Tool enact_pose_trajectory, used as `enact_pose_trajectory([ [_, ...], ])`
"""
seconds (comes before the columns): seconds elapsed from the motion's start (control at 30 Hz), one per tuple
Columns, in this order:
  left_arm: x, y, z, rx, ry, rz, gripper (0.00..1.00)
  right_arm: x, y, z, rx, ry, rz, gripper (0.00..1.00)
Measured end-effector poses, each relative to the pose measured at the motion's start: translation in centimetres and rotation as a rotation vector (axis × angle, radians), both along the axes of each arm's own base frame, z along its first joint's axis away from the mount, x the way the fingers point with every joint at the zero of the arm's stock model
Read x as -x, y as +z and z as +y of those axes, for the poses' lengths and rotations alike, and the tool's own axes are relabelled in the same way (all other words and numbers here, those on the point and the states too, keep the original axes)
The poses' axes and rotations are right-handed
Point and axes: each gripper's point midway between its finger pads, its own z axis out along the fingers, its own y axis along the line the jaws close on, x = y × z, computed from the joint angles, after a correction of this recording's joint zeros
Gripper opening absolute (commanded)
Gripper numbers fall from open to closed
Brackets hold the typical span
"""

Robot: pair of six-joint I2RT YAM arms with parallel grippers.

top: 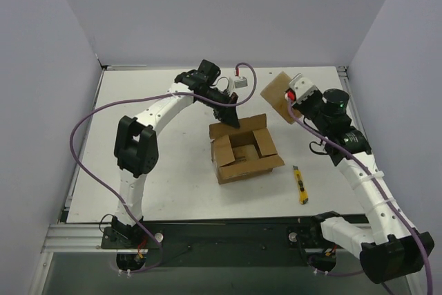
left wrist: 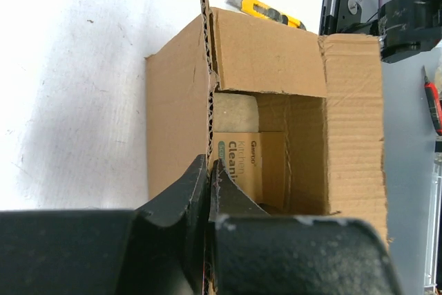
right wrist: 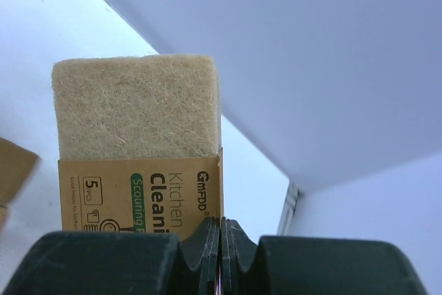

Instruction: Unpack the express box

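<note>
The express box (top: 248, 168) stands open in the middle of the table, flaps spread. My left gripper (top: 231, 118) is shut on the box's far left flap; in the left wrist view the fingertips (left wrist: 208, 168) pinch the flap's corrugated edge (left wrist: 205, 67). Inside the box (left wrist: 173, 115) lies a brown pack of kitchen scouring pads (left wrist: 238, 151). My right gripper (top: 291, 99) is shut on another scouring pad pack (top: 277, 95), held up in the air at the back right. In the right wrist view the gripper (right wrist: 220, 230) clamps the edge of that pack (right wrist: 138, 136).
A yellow utility knife (top: 301, 184) lies on the table right of the box, and also shows in the left wrist view (left wrist: 266, 10). Grey walls close off the table on the left, back and right.
</note>
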Motion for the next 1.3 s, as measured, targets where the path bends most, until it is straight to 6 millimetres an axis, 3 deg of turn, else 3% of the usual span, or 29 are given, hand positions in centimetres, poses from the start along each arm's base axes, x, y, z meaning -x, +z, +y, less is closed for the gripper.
enact_pose_trajectory([
  [0.03, 0.0, 0.1, 0.1, -0.002, 0.0, -0.009, 0.0, -0.3, -1.0, -2.4, -0.026, -0.087, 0.027, 0.0],
  [0.17, 0.1, 0.3, 0.4, -0.013, 0.006, -0.023, 0.0, -0.5, -5.3, -6.2, -0.069, -0.235, 0.14, 0.0],
  [0.3, 0.3, 0.3, 1.1, -0.037, 0.029, -0.033, 0.0, -0.1, -11.8, -7.1, -0.084, -0.312, 0.349, 0.39],
  [0.4, 0.8, 0.5, 1.8, -0.05, 0.047, -0.031, 0.02, 0.6, -15.6, -6.6, -0.117, -0.342, 0.5, 0.45],
  [0.43, 1.0, 0.5, 2.0, -0.052, 0.049, -0.031, 0.14, 1.0, -16.2, -6.1, -0.137, -0.335, 0.532, 0.45],
  [0.53, 1.2, 0.6, 2.5, -0.058, 0.058, -0.032, 0.3, 1.4, -15.3, -3.7, -0.202, -0.266, 0.562, 0.47],
  [0.57, 1.2, 0.6, 2.6, -0.059, 0.056, -0.037, 0.6, 1.1, -14.5, -2.5, -0.22, -0.226, 0.554, 0.47],
  [0.67, 0.9, 0.5, 2.7, -0.068, 0.058, -0.056, 0.7, 0.9, -12.4, 1.6, -0.263, -0.093, 0.534, 0.45],
  [0.73, 0.5, 0.6, 2.8, -0.08, 0.067, -0.082, 0.8, 1.3, -12.1, 3.6, -0.272, -0.024, 0.542, 0.43],
  [0.77, 0.2, 0.8, 3.1, -0.087, 0.074, -0.104, 0.93, 1.5, -12.2, 4.3, -0.275, -0.003, 0.551, 0.43],
  [0.9, -0.7, 3.2, 5.3, -0.093, 0.134, -0.234, 0.97, 0.9, -14.0, 4.8, -0.283, -0.012, 0.598, 0.41],
  [0.97, -0.3, 5.0, 7.8, -0.089, 0.177, -0.308, 0.97, 0.5, -15.3, 5.0, -0.284, -0.025, 0.631, 0.41],
  [1.1, 1.2, 7.1, 13.9, -0.106, 0.27, -0.449, 0.77, 0.0, -17.5, 5.3, -0.295, -0.054, 0.693, 0.39],
  [1.2, 3.4, 5.1, 17.0, -0.157, 0.282, -0.479, 0.15, -0.4, -18.3, 5.6, -0.313, -0.071, 0.721, 0.38],
  [1.23, 4.3, 3.7, 17.6, -0.179, 0.261, -0.463, 0.0, -0.5, -18.5, 5.7, -0.32, -0.076, 0.726, 0.36],
  [1.3, 6.4, 0.7, 17.9, -0.204, 0.182, -0.422, 0.0, -0.7, -18.8, 5.8, -0.336, -0.087, 0.735, 0.33],
])
